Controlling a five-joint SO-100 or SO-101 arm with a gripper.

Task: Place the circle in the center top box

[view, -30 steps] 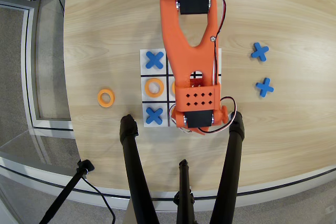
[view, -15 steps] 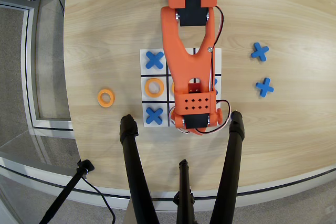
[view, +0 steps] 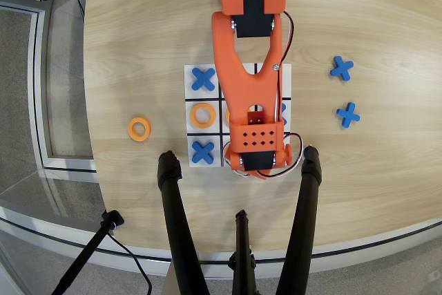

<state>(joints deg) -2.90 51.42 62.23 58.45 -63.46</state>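
overhead view: the orange arm [view: 247, 81] is stretching over the grid sheet [view: 195, 90], wrist parked over the center bottom box by the tripod legs [view: 178, 219]. it's covering the hand, so can't tell if it's holding the circle. a spare ring [view: 139, 128] is sitting on the tabletop [view: 138, 32].

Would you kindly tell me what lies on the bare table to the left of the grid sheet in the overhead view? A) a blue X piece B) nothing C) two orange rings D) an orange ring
D: a single orange ring lies alone on the wood left of the grid sheet; the two loose blue X pieces lie on the right.
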